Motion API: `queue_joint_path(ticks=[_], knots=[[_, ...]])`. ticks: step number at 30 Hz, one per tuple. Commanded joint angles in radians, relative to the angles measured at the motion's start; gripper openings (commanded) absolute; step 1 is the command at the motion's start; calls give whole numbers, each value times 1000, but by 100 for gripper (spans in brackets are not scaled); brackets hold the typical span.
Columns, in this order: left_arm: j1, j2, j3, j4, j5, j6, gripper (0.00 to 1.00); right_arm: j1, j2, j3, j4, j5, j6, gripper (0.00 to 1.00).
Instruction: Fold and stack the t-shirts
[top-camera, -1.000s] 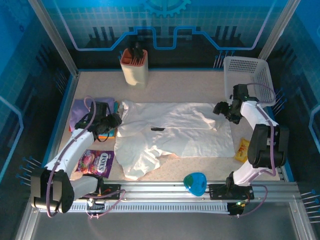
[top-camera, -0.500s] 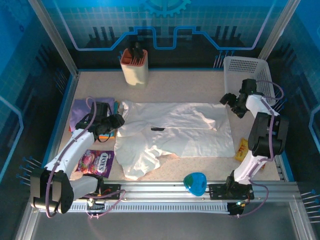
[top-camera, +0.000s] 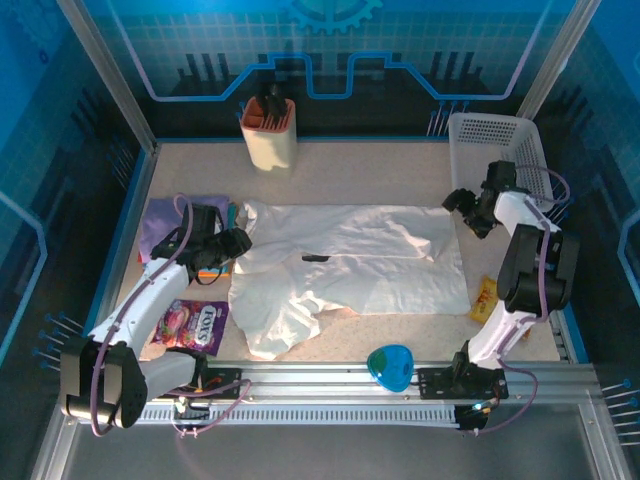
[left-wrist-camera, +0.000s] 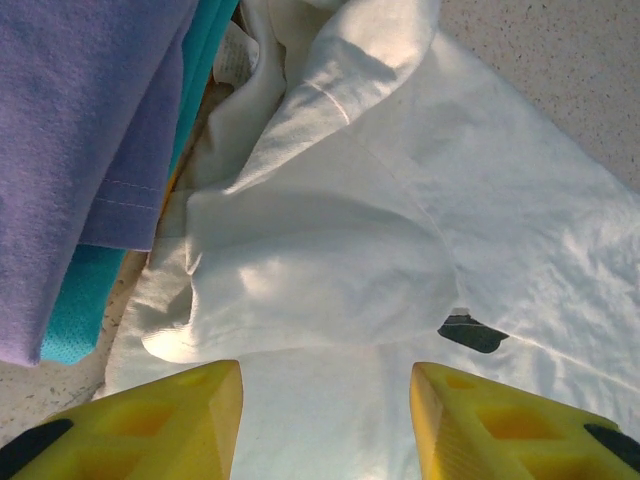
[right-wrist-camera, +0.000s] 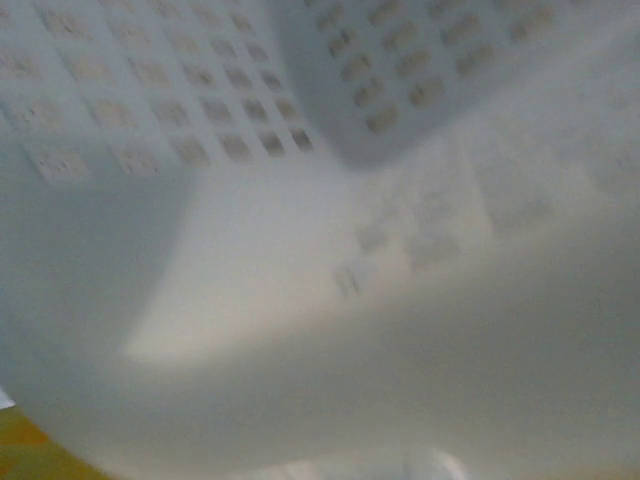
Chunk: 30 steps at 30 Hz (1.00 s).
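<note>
Left gripper (left-wrist-camera: 325, 425): yellow fingers (left-wrist-camera: 170, 420) parted, jaws released, nothing pinched between them. Flat white cloth lies below the gap. It hovers above the left edge of the large white cloth t-shirt (left-wrist-camera: 400, 200), by a rumpled sleeve fold. A small dark mark (left-wrist-camera: 472, 335) on the shirt lies just ahead of the right-hand finger.

Just left of that sleeve is the folded lavender-purple cloth garment (left-wrist-camera: 70, 120), with a teal cloth layer (left-wrist-camera: 90, 300) under it. The shirt's edge touches this pile.

From above, the left gripper (top-camera: 225, 245) is at the shirt's left side. The t-shirt (top-camera: 350, 260) lies spread across the middle of the speckled beige table (top-camera: 380, 165), its near-left corner crumpled. The lavender garment (top-camera: 165, 220) lies at the left, and an orange-edged folded cloth (top-camera: 210, 272) peeks out beneath the arm. The shiny purple snack packet (top-camera: 188, 325) lies nearer the bases, apart from the shirt.

Right gripper (top-camera: 462, 208): just beside the shirt's far-right corner and right by the white perforated plastic basket (top-camera: 500, 150). Jaws are wide open. The wrist picture is blurred, with basket wall (right-wrist-camera: 150, 100) close in front.

Also on the table: yellow packet (top-camera: 485, 298) at the right edge, cream tool holder with orange rim (top-camera: 268, 135) at the far side, blue-green rounded object (top-camera: 390, 365) by the near rail.
</note>
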Motion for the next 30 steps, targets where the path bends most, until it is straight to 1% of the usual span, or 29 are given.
queue_joint_path(ticks=[1, 4, 5, 8, 9, 10, 13, 15, 16, 19, 21, 23, 26, 30], knots=[[-6, 4, 5, -2, 35, 3, 49, 8, -105, -99, 24, 11, 17, 77], [-6, 8, 8, 2, 41, 6, 49, 11, -155, -175, 31, 23, 16, 69], [-6, 11, 10, 2, 46, 9, 49, 11, -165, -191, 26, 26, 14, 67], [-6, 20, 13, -13, 65, 12, 49, 20, -194, -245, 31, -21, 7, 66], [-6, 19, 11, -13, 71, 10, 49, 26, -206, -260, 29, -31, 8, 67], [-7, 19, 3, -12, 72, 7, 49, 35, -221, -279, 31, -48, 11, 70], [-6, 34, -11, -19, 63, 14, 50, 62, -264, -316, 29, -69, 22, 82], [-7, 56, -9, -32, 55, 25, 48, 77, -290, -359, 24, -72, 27, 85], [-7, 67, -8, -34, 47, 33, 47, 86, -305, -373, 27, -80, 32, 84], [-10, 90, -9, -45, 15, 62, 41, 116, -343, -405, 30, -80, 48, 76], [-15, 106, -15, -54, -20, 81, 41, 135, -369, -432, 46, -73, 60, 74], [-19, 125, -29, -41, -37, 89, 40, 148, -389, -455, 63, -59, 71, 69], [-18, 147, -63, 9, -45, 71, 40, 169, -410, -485, 100, -56, 95, 64], [-18, 162, -111, 86, -57, 59, 42, 209, -419, -498, 123, -33, 129, 62]])
